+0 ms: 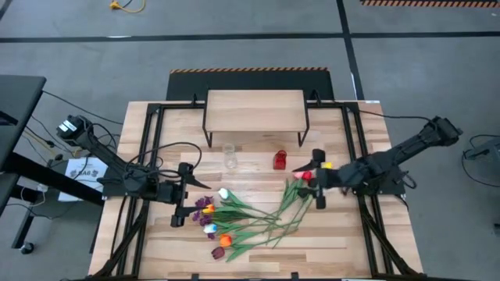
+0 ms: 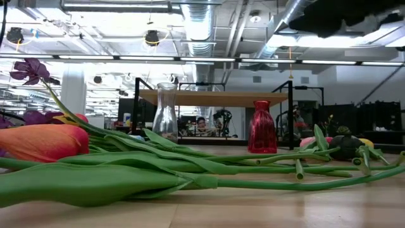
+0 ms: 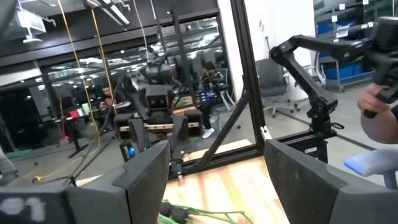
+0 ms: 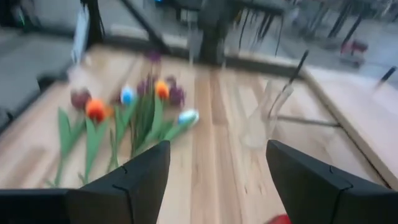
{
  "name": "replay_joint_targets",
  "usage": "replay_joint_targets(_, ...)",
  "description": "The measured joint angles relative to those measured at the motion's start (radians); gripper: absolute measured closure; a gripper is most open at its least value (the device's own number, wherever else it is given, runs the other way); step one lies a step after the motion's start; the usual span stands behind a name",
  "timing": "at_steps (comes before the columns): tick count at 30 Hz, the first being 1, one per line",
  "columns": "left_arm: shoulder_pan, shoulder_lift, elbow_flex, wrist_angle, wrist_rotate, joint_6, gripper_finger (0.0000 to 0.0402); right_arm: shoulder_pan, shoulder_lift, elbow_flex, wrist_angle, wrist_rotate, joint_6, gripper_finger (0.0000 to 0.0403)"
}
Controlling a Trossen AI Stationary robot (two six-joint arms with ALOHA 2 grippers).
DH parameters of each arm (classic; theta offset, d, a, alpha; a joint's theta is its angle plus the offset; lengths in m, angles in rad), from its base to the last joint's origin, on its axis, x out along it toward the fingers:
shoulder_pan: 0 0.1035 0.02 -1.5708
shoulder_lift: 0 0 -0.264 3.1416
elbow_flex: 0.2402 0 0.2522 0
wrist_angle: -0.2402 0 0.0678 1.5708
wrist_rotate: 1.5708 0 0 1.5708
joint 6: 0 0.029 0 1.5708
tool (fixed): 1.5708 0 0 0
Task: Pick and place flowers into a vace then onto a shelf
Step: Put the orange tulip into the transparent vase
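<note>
The flowers lie in a loose heap on the table's near middle, stems crossing, heads at both the left and right ends; the right wrist view shows the flowers too. A clear glass vase and a small red vase stand upright in front of the shelf, which stands at the far middle. My left gripper hovers open left of the flower heads. My right gripper hovers open right of the heap, above a red head and beside a yellow head.
Black frame rails run along both sides of the table. The red vase and the clear vase stand a little apart in front of the shelf. Bare wood lies between the vases and the flowers.
</note>
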Motion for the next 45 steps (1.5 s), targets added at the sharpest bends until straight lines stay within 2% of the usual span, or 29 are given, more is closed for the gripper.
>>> replay_joint_targets(4,0.0,0.0,0.0,0.001,0.001,-0.041,0.0148,0.0,0.141,0.11,-0.139,0.002,0.031,0.0143)
replay_joint_targets(8,0.004,0.0,0.0,0.01,0.002,-0.155,0.0148,0.0,0.26,0.161,-0.144,0.002,0.045,0.0143)
replay_joint_targets(12,0.004,0.007,0.0,0.041,0.027,-0.198,0.0148,0.001,0.373,0.195,-0.141,0.002,0.088,0.0143)
replay_joint_targets(17,0.004,0.092,-0.001,0.182,0.17,-0.195,0.0148,0.002,0.489,0.207,-0.021,0.002,0.107,0.0143)
replay_joint_targets(20,0.003,0.136,-0.001,0.281,0.202,-0.164,0.0148,-0.001,0.544,0.208,0.079,0.002,0.106,0.0143)
replay_joint_targets(23,0.003,0.147,-0.001,0.302,0.187,-0.16,0.0148,-0.001,0.578,0.209,0.09,0.002,0.107,0.0143)
replay_joint_targets(31,0.003,0.146,-0.001,0.255,0.061,-0.134,0.0148,-0.006,0.598,0.208,0.108,-0.032,0.187,0.0143)
replay_joint_targets(38,0.004,0.146,-0.001,0.227,-0.059,-0.076,0.0148,-0.036,0.634,0.21,0.315,-0.05,0.191,0.0143)
replay_joint_targets(45,0.004,0.137,0.0,0.233,-0.064,-0.052,0.0148,-0.048,0.758,0.211,0.43,-0.054,0.191,0.0143)
